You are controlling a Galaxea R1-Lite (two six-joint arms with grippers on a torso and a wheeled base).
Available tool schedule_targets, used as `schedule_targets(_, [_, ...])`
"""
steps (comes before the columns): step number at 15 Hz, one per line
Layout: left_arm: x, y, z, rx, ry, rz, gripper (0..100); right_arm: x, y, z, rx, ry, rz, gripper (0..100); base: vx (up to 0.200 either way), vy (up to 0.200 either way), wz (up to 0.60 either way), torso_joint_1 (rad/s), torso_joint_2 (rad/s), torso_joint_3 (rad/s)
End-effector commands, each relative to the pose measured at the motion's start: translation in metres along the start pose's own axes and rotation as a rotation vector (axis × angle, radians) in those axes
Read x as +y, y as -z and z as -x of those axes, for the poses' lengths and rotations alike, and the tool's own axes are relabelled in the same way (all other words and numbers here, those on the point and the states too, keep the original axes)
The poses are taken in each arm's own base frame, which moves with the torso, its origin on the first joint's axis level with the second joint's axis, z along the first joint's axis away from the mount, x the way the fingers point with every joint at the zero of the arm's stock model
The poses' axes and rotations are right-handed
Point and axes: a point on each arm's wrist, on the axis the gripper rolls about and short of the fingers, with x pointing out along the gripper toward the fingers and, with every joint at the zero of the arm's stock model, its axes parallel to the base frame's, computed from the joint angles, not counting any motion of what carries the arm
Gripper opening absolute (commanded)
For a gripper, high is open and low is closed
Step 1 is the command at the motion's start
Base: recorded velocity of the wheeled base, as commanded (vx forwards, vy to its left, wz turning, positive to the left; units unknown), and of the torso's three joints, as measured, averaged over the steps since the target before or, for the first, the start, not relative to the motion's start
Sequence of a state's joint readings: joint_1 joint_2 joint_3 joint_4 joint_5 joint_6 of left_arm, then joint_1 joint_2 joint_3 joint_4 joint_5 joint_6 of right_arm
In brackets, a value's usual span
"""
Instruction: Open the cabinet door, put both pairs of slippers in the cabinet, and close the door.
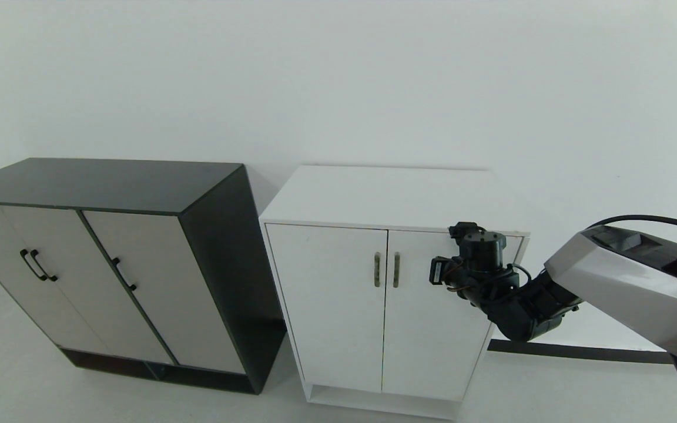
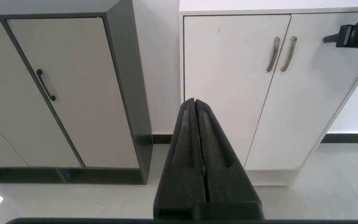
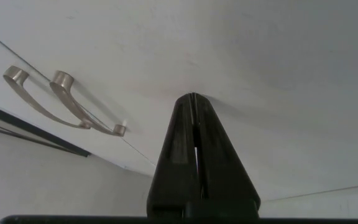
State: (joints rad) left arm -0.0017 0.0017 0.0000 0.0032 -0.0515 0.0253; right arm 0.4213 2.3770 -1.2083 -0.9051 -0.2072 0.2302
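Nearest the lens, the left black two-fingered pincer (image 2: 195, 106) has its long ribbed fingers pressed flat together along a single seam, with nothing between them. It hangs low and well short of the furniture, aimed at the gap where the two cabinets stand side by side. The right black pincer (image 3: 195, 102) is likewise closed and empty, with only a hairline slit between its fingers. Its tip is close up against the right-hand door (image 1: 426, 341) of the white two-door cabinet (image 1: 391, 194), high on the panel; whether it touches the surface cannot be told. Just beside this pincer, toward the robot's left, is the pair of slim, curved brushed-metal handles (image 1: 396, 269), upright where the two doors meet. Neither is in the pincer's grasp. Both this door and the left-hand white door (image 1: 327, 305) sit shut and flush with the frame. Beyond the left pincer and to its left stands a black-framed cabinet (image 1: 221, 264), set just beside the white one, with pale beige doors (image 1: 156, 282) that are closed and carry thin black bar handles (image 1: 123, 274). Under both lies a light grey floor (image 1: 9, 376). Behind the right pincer, past the white cabinet's side, a black skirting strip (image 1: 579, 351) runs along the foot of the plain white wall (image 1: 338, 76).
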Motion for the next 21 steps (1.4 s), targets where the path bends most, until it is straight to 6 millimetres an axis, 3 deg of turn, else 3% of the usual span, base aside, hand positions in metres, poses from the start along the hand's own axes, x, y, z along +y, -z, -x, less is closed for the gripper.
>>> schedule_targets(1, [0.000, 0.000, 0.000, 0.000, 0.000, 0.001, 0, -0.002, 0.000, -0.001, 0.001, 0.006, -0.001, 0, 0.000, 0.000, 0.00, 0.000, 0.00, 0.000])
schedule_targets(13, [0.000, 0.000, 0.000, 0.001, 0.001, 0.004, 0, 0.002, 0.002, 0.004, 0.004, -0.006, 0.015, 0, 0.000, 0.000, 0.00, 0.000, 0.00, 0.000])
schedule_targets(18, [0.000, 0.000, 0.000, 0.003, 0.002, 0.001, 0, 0.032, 0.005, 0.051, 0.009, -0.091, 0.038, 0, 0.000, 0.000, 0.00, 0.000, 0.00, 0.000])
schedule_targets(21, [0.000, 0.000, 0.000, 0.003, 0.002, 0.001, 0, 0.036, 0.002, 0.076, 0.012, -0.073, 0.079, 0, 0.000, 0.000, 0.00, 0.000, 0.00, 0.000])
